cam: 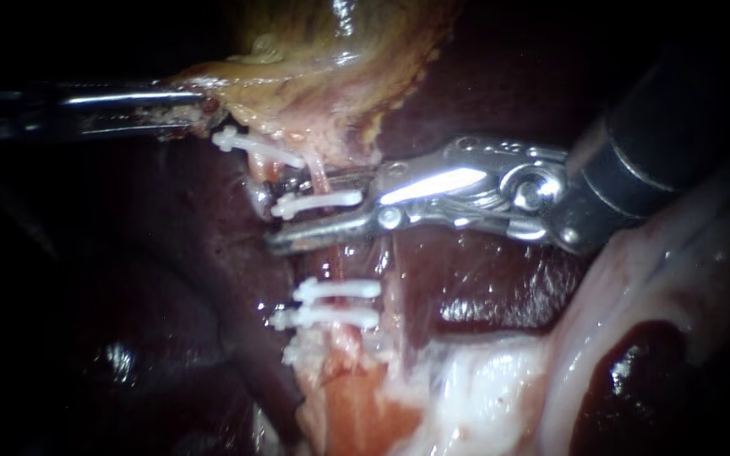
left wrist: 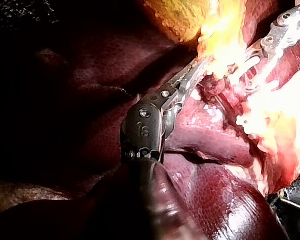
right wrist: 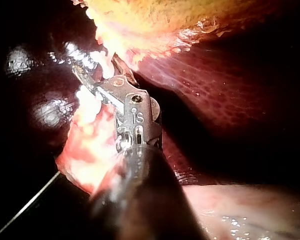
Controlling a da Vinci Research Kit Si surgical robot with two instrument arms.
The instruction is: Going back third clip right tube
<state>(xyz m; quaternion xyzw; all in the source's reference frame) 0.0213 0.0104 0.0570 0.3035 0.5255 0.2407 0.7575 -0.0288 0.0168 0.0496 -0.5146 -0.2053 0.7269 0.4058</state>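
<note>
Clip (cam: 314,203) sits between the right instrument's (cam: 269,219) gaping jaws.
Left instrument (cam: 200,114), seemingly clamped on the gallbladder (cam: 323,67), pulls the tube (cam: 335,257) taut for withdrawal.

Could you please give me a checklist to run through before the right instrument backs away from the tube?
1. End effector of the right instrument open: ok, gaps show either side of the clip.
2. That clip crosses the tube: ok.
3. Its latch fully closed: cannot tell.
4. The two lower clips seated on the tube: ok.
5. Hold of the left instrument on the gallbladder: ok.
</note>
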